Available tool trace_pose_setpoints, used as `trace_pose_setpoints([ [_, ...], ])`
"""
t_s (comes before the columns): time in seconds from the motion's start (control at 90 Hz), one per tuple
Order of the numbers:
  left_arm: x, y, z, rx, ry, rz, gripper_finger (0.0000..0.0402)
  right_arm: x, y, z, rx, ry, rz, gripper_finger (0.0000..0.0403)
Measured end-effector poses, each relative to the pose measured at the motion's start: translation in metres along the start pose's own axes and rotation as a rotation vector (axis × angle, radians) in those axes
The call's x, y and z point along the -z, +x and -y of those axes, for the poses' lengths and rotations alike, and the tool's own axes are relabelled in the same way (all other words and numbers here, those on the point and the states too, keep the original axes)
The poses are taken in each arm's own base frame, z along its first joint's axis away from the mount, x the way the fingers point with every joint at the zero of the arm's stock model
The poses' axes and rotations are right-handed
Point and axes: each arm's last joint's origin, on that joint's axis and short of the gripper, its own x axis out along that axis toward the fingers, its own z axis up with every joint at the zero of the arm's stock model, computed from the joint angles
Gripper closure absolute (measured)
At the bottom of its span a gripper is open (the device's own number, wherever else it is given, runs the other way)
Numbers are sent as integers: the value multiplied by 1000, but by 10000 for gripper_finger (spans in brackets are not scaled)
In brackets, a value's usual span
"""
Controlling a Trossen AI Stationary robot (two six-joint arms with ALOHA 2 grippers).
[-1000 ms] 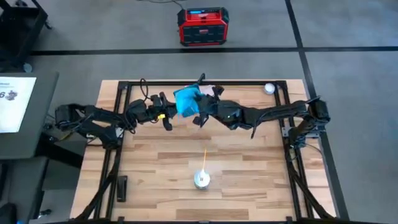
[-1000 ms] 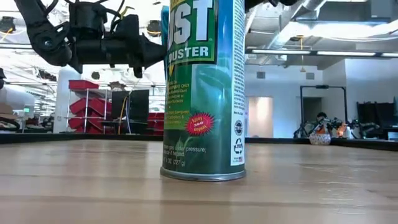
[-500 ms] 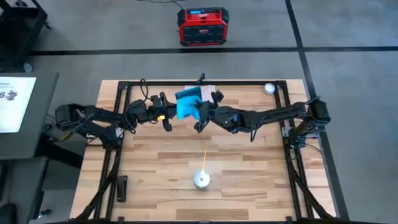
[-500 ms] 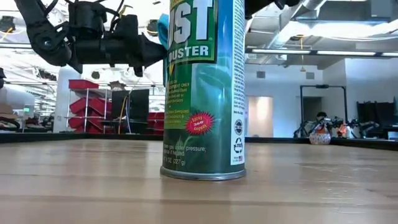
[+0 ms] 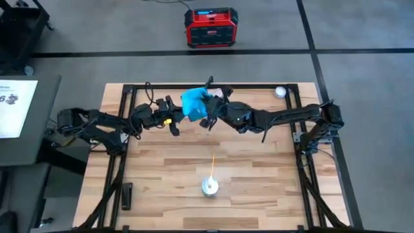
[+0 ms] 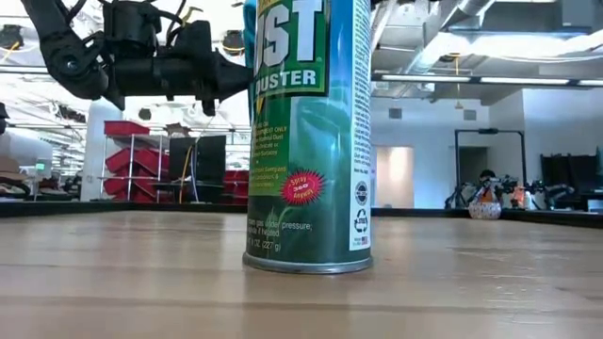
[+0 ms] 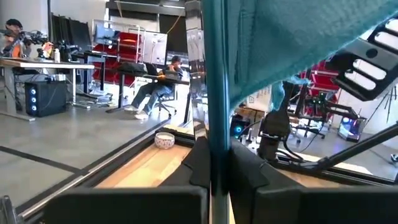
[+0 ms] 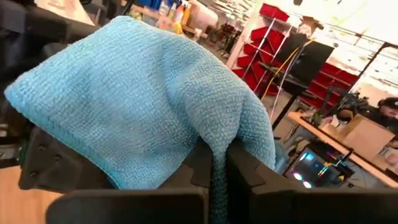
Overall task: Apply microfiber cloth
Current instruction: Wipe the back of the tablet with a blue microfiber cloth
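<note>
Both arms met over the far middle of the table (image 5: 259, 162), blocking that strip. The near half lay open except a spray can (image 5: 209, 187) near the front edge and a small black object (image 5: 127, 195) at front left.

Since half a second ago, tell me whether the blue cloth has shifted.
Yes. In the high view the microfiber cloth, pinched by the right claw, has moved slightly toward the table's far frame rail.
</note>
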Motion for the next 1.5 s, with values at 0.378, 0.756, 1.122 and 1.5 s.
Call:
trace_pose_setpoints([
  [0.378, -10, -2, -7, 20, 43, 79, 399, 33, -7, -17, -102, 130, -101, 403],
  [0.756, -32, 16, -8, 54, 71, 100, 399, 52, -4, -28, -146, 177, -128, 403],
  [1.122, -47, 7, -3, 42, 109, 114, 399, 56, -3, -18, 46, 26, -188, 403],
  [1.5, -49, 4, -1, 45, 110, 77, 399, 46, 0, -22, -93, 217, -69, 403],
])
